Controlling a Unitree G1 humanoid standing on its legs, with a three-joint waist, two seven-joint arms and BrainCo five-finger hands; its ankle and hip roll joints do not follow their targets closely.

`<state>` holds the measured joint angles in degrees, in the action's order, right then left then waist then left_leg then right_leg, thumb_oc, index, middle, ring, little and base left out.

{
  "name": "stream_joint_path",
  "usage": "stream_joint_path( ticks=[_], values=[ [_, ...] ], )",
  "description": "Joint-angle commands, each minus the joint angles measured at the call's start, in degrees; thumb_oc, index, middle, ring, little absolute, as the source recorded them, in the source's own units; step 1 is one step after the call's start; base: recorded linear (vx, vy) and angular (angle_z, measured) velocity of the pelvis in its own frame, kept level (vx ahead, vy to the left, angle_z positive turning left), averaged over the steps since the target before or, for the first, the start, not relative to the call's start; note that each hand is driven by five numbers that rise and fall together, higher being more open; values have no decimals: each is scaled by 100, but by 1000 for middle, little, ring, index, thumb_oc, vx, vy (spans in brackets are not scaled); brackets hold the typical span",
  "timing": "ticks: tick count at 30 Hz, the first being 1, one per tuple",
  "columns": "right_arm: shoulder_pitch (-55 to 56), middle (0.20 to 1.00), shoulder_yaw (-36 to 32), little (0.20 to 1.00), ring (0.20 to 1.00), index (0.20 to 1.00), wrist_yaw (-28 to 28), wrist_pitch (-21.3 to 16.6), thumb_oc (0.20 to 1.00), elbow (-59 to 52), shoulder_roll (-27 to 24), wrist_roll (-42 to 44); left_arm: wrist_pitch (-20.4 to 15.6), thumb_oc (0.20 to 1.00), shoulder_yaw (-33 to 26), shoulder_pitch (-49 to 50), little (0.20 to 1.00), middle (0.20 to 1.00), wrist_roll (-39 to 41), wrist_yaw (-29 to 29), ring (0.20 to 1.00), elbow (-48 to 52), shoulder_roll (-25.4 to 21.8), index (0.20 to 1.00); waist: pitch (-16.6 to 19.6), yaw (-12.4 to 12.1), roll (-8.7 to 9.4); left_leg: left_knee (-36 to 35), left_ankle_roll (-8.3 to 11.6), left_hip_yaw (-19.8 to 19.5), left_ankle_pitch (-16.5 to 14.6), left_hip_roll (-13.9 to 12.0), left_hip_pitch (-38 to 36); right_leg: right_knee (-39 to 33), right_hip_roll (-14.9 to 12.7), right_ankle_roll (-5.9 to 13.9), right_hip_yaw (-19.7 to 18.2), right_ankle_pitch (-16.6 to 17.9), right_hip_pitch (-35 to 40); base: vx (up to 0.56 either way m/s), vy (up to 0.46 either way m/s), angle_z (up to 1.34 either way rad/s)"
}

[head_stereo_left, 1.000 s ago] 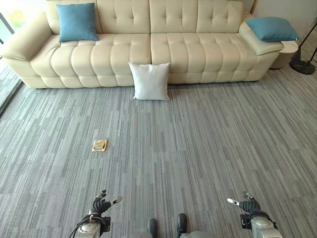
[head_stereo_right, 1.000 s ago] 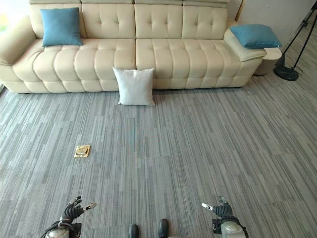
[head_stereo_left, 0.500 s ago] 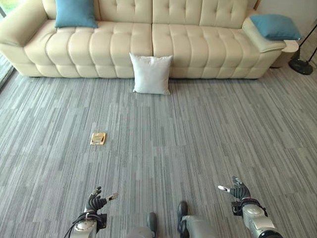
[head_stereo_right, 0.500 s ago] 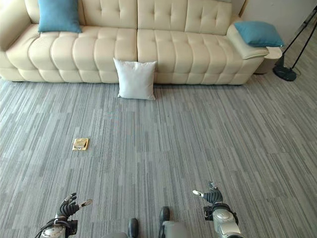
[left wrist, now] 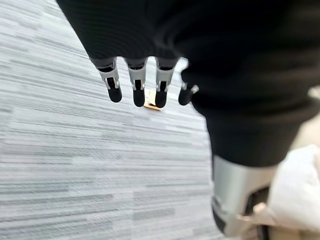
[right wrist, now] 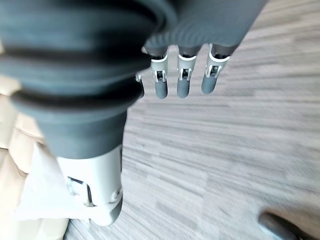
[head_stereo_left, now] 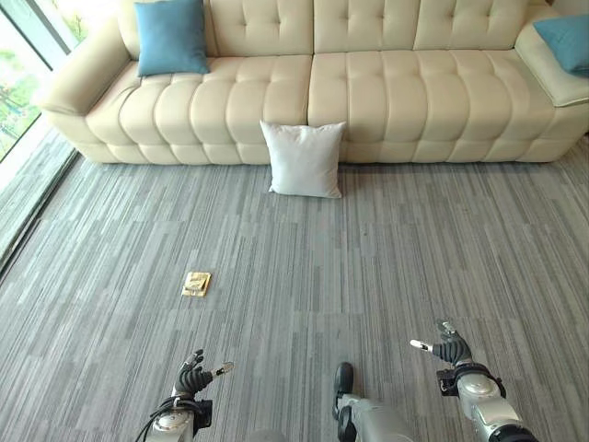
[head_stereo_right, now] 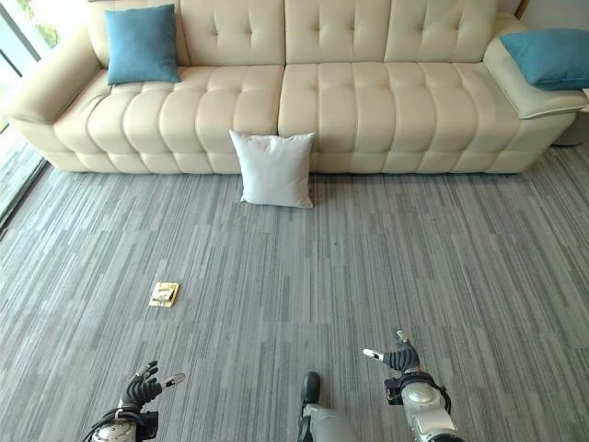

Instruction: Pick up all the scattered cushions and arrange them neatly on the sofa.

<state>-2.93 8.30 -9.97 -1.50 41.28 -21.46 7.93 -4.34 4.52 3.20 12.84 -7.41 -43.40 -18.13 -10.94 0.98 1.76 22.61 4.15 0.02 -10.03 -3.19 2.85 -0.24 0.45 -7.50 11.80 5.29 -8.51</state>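
A white cushion (head_stereo_left: 304,158) stands on the grey carpet, leaning against the front of the cream sofa (head_stereo_left: 386,101) near its middle. A blue cushion (head_stereo_left: 171,36) leans on the sofa's backrest at the left end. Another blue cushion (head_stereo_right: 554,56) lies on the right armrest. My left hand (head_stereo_left: 194,377) hangs low at the bottom left, far from the cushions, fingers relaxed and empty. My right hand (head_stereo_left: 448,350) hangs at the bottom right, also relaxed and empty. Both wrist views show straight fingers (left wrist: 135,90) over bare carpet.
A small brass floor plate (head_stereo_left: 196,284) sits in the carpet to the left of centre. A window wall (head_stereo_left: 23,64) runs along the far left. Wide open carpet lies between me and the sofa.
The whole picture has shifted right, so the camera has turned left; the window now shows. Both hands stay low and empty. The cushions have not moved.
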Motion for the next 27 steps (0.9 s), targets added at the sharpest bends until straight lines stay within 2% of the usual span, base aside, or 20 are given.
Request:
stream_joint_path(
  ticks=[1,4,8,12,15,18,20,21,22,23,25,26,27],
  values=[
    [59,1000,-15,1000,1000,1000,-106,-122,1000,40,-102,85,-120,1000,164,-38,1000,1000,-11,-17,1000,4,-243,1000,-5,-7,127,-1017,-154,251,306,210,382,275,-501,1219,-112,-693,103,181,-45,-15],
    [47,1000,-1,1000,1000,1000,-137,-94,1000,109,-97,77,-79,1000,183,-41,1000,1000,-58,-12,1000,-40,-232,1000,-76,-132,112,-1327,-109,318,710,287,868,208,-391,1177,-200,-827,390,197,-26,-10],
    [103,1000,-4,1000,1000,1000,-200,-42,1000,195,-31,85,-43,1000,217,1,1000,1000,-88,-7,1000,-99,-225,1000,-46,-245,74,-1766,-58,523,1232,230,1211,168,-208,1132,-280,-1046,778,260,33,-15],
    [200,1000,-43,1000,1000,1000,-233,-21,1000,265,30,43,-14,1000,248,21,1000,1000,-152,-9,1000,-120,-224,1000,22,-348,93,-2168,-74,756,1451,202,1361,230,-147,1146,-408,-1331,1242,366,124,-4],
    [244,1000,-53,1000,1000,1000,-192,-10,1000,320,126,-34,-18,1000,238,17,1000,1000,-171,-16,1000,-67,-297,1000,101,-491,173,-1917,-126,680,1619,155,1530,457,-225,1227,-611,-1523,1622,455,253,-14],
    [258,1000,-94,1000,1000,1000,-158,-5,1000,365,203,-25,3,1000,225,25,1000,1000,-224,3,1000,-90,-358,1000,177,-483,311,-1695,-201,701,1511,230,1504,617,-396,1354,-662,-1419,1647,305,212,-33],
    [251,1000,-69,1000,1000,1000,-119,-9,1000,374,270,-20,18,1000,191,30,1000,1000,-232,17,1000,-103,-429,1000,270,-496,418,-1563,-279,729,1328,277,1464,793,-553,1516,-743,-1140,1528,293,232,-1],
    [260,1000,-49,1000,1000,1000,-102,7,1000,337,297,-46,20,1000,156,43,1000,1000,-244,17,1000,-97,-474,1000,300,-504,479,-1518,-332,757,1200,326,1420,918,-682,1626,-754,-938,1495,336,277,-6],
    [225,1000,32,1000,1000,1000,-58,32,1000,242,319,-98,38,1000,133,66,1000,1000,-255,23,1000,-6,-574,1000,283,-514,534,-1412,-451,753,993,369,1319,1408,-867,1719,-817,-472,1238,228,197,-16],
    [224,1000,31,1000,1000,1000,-58,32,1000,242,318,-98,38,1000,133,65,1000,1000,-255,23,1000,-6,-574,1000,296,-519,526,-1417,-449,754,1004,358,1334,1401,-857,1716,-822,-459,1220,213,185,-21],
    [210,1000,44,1000,1000,1000,-39,24,1000,145,362,-31,32,1000,89,52,1000,1000,-271,-19,1000,-21,-681,1000,233,-502,526,-1318,-548,681,732,419,1136,1803,-887,1686,-932,-306,969,228,181,-14],
    [171,1000,88,1000,1000,1000,-14,31,1000,116,378,-20,38,1000,74,49,1000,1000,-316,-42,1000,-66,-708,1000,194,-473,474,-1341,-591,667,619,416,952,1932,-896,1610,-858,-313,684,348,212,-4],
    [83,1000,146,1000,1000,1000,-15,19,1000,117,390,-8,34,1000,60,30,1000,1000,-313,-67,1000,-119,-709,1000,162,-417,416,-1367,-615,627,510,423,806,1728,-906,1528,-647,-339,317,328,145,-3]
  ],
)
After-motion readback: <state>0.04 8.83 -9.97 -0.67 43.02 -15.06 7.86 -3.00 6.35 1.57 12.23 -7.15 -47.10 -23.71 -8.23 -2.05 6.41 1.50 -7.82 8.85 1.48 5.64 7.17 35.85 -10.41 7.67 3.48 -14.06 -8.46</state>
